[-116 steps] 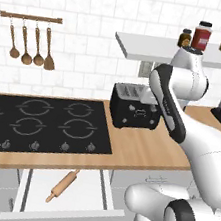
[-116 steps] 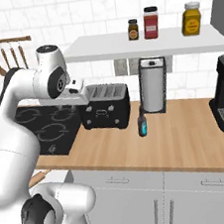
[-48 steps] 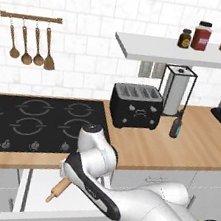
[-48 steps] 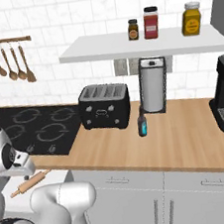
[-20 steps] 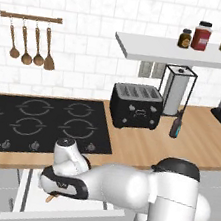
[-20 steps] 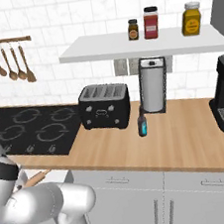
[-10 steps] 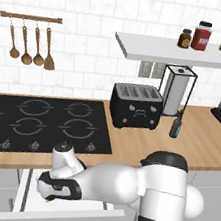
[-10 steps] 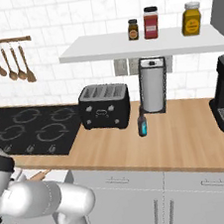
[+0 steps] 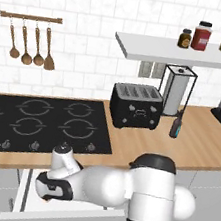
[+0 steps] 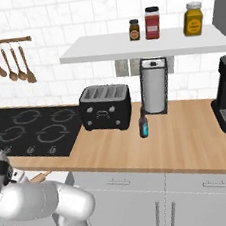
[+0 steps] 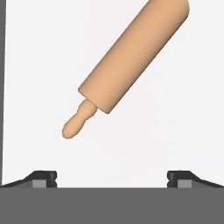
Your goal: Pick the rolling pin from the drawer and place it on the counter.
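Rolling pin (image 11: 131, 57): lies diagonally on drawer (image 11: 175, 131) floor, ahead of the fingertips, untouched. Gripper (image 11: 112, 177): jaws spread wide, empty, poised over it for grasping.

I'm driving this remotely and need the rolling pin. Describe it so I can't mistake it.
Below the black cooktop, the white drawer stands pulled out. On its pale floor lies the pin, just ahead of the open pincer. It is a smooth light tan cylinder ending in a narrow knob, paler and thicker than the dark spoons hanging on the wall.
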